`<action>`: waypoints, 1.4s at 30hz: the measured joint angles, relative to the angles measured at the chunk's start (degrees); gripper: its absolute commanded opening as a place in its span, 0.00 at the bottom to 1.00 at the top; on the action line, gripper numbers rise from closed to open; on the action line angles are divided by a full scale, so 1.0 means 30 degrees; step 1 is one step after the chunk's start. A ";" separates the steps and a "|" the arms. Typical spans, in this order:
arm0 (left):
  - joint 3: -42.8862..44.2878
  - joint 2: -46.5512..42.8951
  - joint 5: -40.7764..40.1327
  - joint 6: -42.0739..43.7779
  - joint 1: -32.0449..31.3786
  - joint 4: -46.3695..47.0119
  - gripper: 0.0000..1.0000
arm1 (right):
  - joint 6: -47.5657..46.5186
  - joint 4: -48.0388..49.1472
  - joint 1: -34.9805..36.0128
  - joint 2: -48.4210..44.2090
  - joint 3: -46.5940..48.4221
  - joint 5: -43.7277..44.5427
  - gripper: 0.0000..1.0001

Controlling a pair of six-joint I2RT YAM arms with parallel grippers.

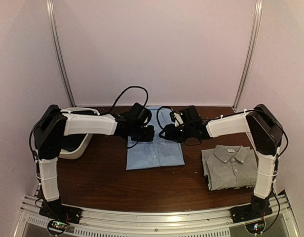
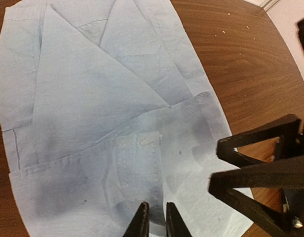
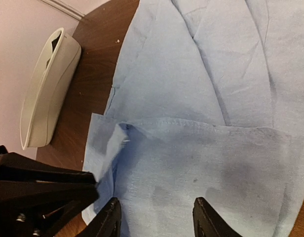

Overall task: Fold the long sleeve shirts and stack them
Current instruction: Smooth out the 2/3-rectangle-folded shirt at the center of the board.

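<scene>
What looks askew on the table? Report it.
The blue shirt is folded mostly flat, but one corner of its folded-over flap is bunched and turned up instead of lying flush. The grey shirt lies neatly folded, apart from it. Nothing spilled or damaged.

Dark brown wood-grain table point(image 1: 107, 182), enclosed on three sides by plain, pale, faintly pink walls: back wall point(image 1: 152, 49), left wall point(image 1: 19, 74), right wall point(image 1: 290, 64). A slim metal left pole point(image 1: 60, 54) and right pole point(image 1: 249, 54) rise from the table's far corners, leaning slightly outward. A ribbed aluminium rail point(image 1: 152, 217) runs along the near edge, catching a bright glare. A white bin point(image 1: 75, 145) sits at the left edge. Lighting is soft and even.
</scene>
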 measured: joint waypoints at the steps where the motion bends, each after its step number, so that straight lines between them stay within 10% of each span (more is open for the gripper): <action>1: 0.0262 0.0277 0.0022 0.0073 0.0000 0.0029 0.27 | 0.0066 0.0036 -0.0066 -0.0554 -0.0270 0.0153 0.52; 13: 0.1625 0.1829 0.0772 0.0597 0.1224 -0.0066 0.65 | 0.0036 0.0270 0.0087 -0.3534 -0.1727 0.0648 0.55; 25: -0.2375 -0.2186 0.1064 0.0182 0.3373 0.0474 0.59 | -0.0474 -0.0051 0.1537 -0.0758 0.0568 -0.0554 0.51; 42: -0.3825 -0.1173 0.2681 -0.0080 0.4539 0.0933 0.49 | -0.0583 -0.0816 0.0918 0.2827 0.3089 -0.0554 0.09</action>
